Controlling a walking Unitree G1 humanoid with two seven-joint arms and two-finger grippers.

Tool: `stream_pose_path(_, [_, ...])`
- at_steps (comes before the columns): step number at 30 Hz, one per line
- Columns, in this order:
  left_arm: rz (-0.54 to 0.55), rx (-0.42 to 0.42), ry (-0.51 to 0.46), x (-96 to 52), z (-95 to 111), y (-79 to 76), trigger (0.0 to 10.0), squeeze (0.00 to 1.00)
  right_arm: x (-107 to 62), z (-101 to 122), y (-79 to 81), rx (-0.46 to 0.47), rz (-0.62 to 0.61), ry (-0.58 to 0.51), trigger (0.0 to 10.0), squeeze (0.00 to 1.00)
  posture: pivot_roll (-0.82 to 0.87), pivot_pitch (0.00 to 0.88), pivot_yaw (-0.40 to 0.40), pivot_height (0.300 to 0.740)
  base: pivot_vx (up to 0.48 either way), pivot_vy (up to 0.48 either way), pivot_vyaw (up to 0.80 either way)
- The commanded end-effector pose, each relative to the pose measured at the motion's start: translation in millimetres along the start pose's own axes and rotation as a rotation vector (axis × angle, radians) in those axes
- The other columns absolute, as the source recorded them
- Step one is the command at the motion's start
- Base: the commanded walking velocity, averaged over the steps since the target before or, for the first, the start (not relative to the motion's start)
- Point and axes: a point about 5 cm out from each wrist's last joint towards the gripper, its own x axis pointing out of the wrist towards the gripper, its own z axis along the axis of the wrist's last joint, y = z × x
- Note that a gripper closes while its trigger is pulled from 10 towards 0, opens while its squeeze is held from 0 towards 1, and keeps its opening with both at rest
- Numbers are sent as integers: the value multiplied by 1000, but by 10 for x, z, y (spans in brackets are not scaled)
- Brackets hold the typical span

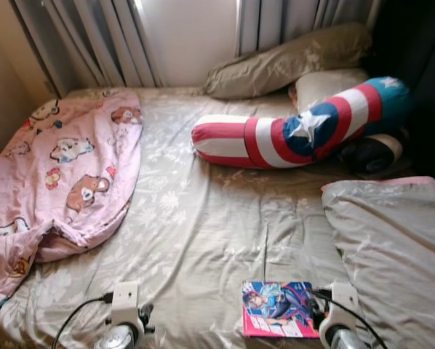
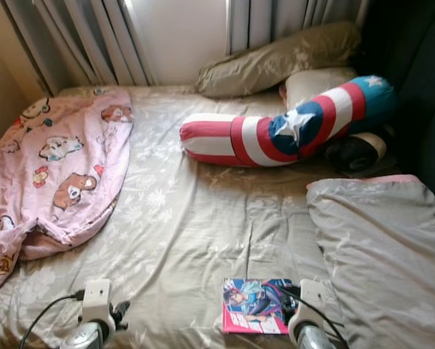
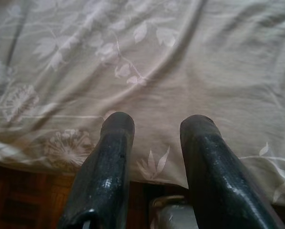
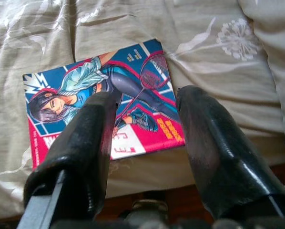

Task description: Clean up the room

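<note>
Hands both open: our right hand [image 4: 145, 114] hovers over the comic book [image 4: 99, 102] at the bed's [image 1: 203, 218] near edge, likely lined up for a pick. Left hand [image 3: 157, 126] idles above bare sheet. Pink blanket [image 1: 65, 167] is bunched left, striped bolster [image 1: 297, 127] by pillows.

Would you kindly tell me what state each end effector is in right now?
Left end effector: open, empty, above the bed sheet.
Right end effector: open, empty, just over the comic book.
</note>
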Motion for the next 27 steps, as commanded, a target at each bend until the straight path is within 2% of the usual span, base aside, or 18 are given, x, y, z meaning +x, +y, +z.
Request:
stream_pose_path(1, [1, 55, 34, -12, -66, 14, 10000, 0, -23, -101, -1, -11, 4, 48, 10000, 0, 24, 73, 37, 740, 0, 0, 0])
stream_pose_path(4, [-3, 80, 50, -14, -86, 6, 10000, 0, -82, -249, -97, -23, -10, 106, 10000, 0, 15, 81, 47, 740, 0, 0, 0])
stream_pose_path(9, [8, 79, 61, -21, -109, 26, 10000, 0, -195, -440, -257, -26, -34, 136, 10000, 0, 5, 92, 61, 740, 0, 0, 86])
stream_pose_path(19, [11, 94, 80, -37, -158, 58, 10000, 0, -172, -451, -156, -41, -22, 157, 10000, 0, 11, 102, 63, 740, 0, 0, 728])
stream_pose_path(27, [31, 73, 97, -54, -209, 78, 10000, 0, -174, -466, -164, -41, -23, 177, 10000, 0, 21, 96, 48, 740, 0, 0, 0])
